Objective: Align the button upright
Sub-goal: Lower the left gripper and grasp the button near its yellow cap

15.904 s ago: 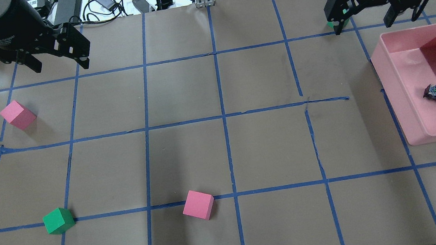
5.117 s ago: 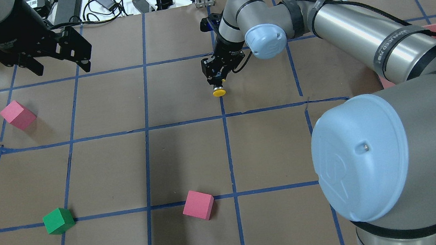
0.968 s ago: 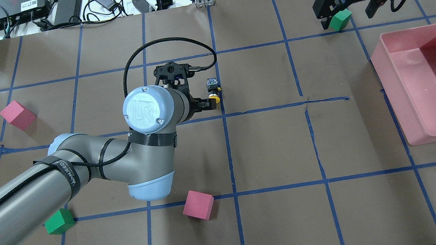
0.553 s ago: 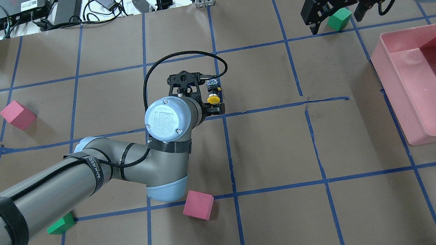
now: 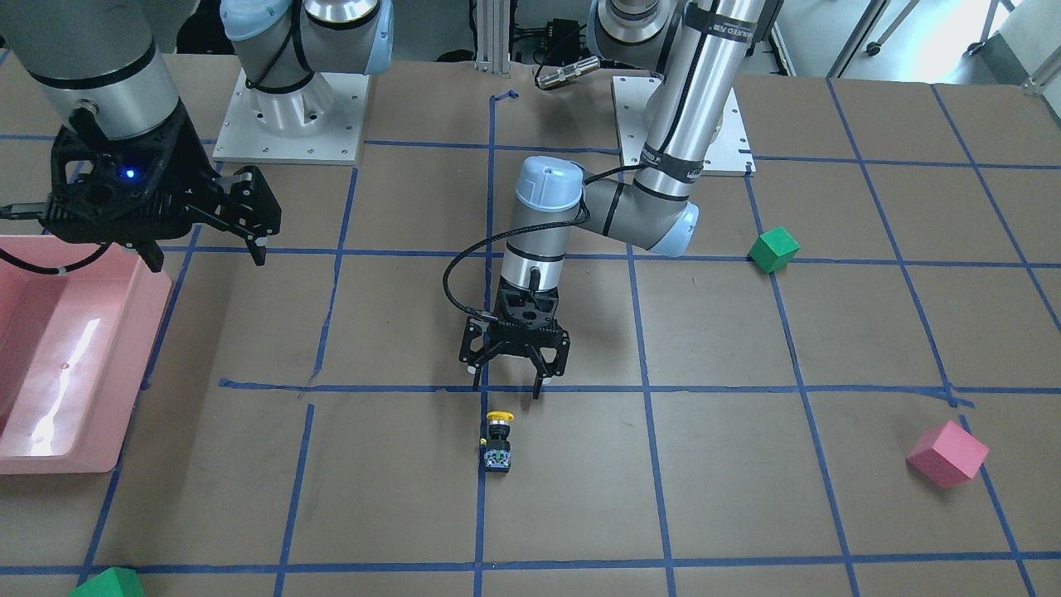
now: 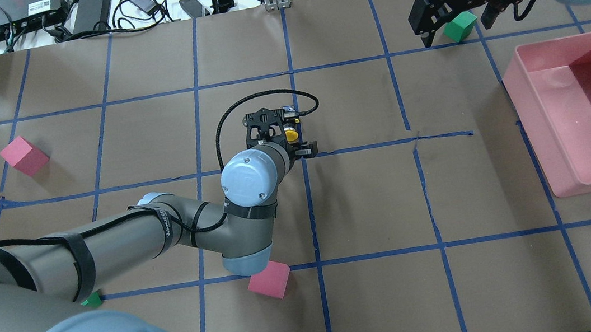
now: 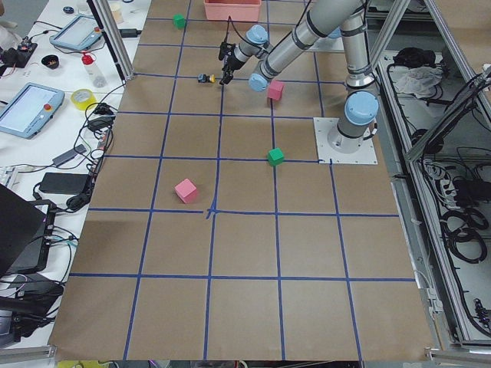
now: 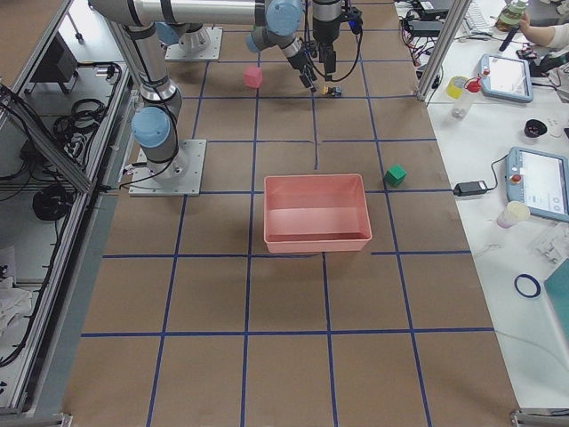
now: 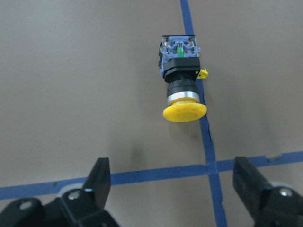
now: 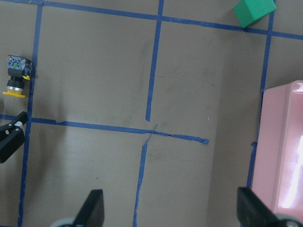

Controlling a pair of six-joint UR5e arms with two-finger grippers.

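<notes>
Button (image 9: 182, 80) on its side — left tool (image 5: 507, 388) just beside, apart; right tool (image 5: 207, 262) apart too

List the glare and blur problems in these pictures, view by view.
Exterior front-facing: a white glare streak on the pink bin's floor; the button reads clearly. Left wrist-mounted: button sharp, the left gripper's jaws at the bottom edge look softer. Right wrist-mounted: glare on the bin too. Overhead exterior: the left arm covers part of the button. Side views: button too small for detail.
</notes>
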